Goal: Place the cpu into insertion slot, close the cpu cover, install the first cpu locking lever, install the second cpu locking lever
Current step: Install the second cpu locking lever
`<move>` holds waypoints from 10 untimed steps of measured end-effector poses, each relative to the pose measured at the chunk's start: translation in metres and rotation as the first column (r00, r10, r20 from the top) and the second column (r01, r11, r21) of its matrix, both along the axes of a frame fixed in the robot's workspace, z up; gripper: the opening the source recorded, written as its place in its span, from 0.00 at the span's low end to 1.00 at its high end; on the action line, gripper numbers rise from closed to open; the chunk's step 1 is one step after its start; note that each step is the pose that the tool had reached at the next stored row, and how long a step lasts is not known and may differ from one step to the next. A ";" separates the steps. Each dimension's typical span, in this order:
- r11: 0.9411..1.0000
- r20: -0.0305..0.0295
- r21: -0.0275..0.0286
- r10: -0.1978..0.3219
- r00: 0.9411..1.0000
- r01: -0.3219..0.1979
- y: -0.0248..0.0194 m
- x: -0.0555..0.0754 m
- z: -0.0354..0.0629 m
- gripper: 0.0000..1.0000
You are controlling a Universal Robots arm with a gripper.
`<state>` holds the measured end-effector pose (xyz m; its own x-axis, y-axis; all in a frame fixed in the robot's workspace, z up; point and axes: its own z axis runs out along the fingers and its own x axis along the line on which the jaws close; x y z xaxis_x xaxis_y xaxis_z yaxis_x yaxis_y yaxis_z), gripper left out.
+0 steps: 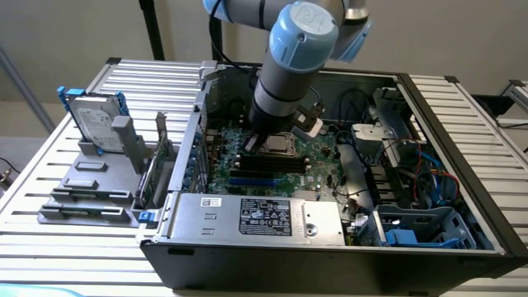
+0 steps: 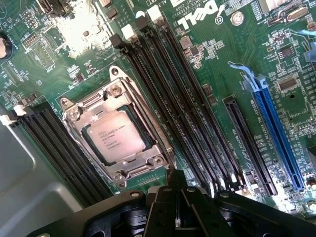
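Open computer case (image 1: 462, 185) is lying on the slatted counter (image 1: 49, 247), arm (image 1: 285, 74) reaching down into it over the green motherboard (image 2: 207, 64). Cpu cover (image 2: 148, 158) is sitting shut over the insertion slot (image 2: 84, 131), between the black memory strips (image 2: 168, 98). Cpu (image 2: 116, 136) is showing through the cover's window, seated. Hand (image 2: 177, 197) is hovering closed and empty just beside the cover's corner.

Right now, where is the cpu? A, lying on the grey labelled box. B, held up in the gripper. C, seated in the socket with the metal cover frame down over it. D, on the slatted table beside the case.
C: in the wrist view the cpu sits in the insertion slot, its face showing through the window of the cpu cover.
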<state>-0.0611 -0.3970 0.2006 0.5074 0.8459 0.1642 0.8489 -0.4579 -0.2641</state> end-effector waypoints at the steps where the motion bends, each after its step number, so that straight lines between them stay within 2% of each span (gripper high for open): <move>1: 1.000 0.001 0.000 0.000 1.000 0.000 0.0001 0.000 -0.0010 0.11; 6: 1.000 0.008 0.000 0.000 1.000 0.000 0.0011 0.000 -0.0055 0.11; 8: 1.000 0.008 -0.001 0.000 1.000 0.000 0.0015 0.000 -0.0060 0.11; 10: 1.000 0.008 -0.004 0.000 1.000 0.000 0.0018 0.000 -0.0062 0.11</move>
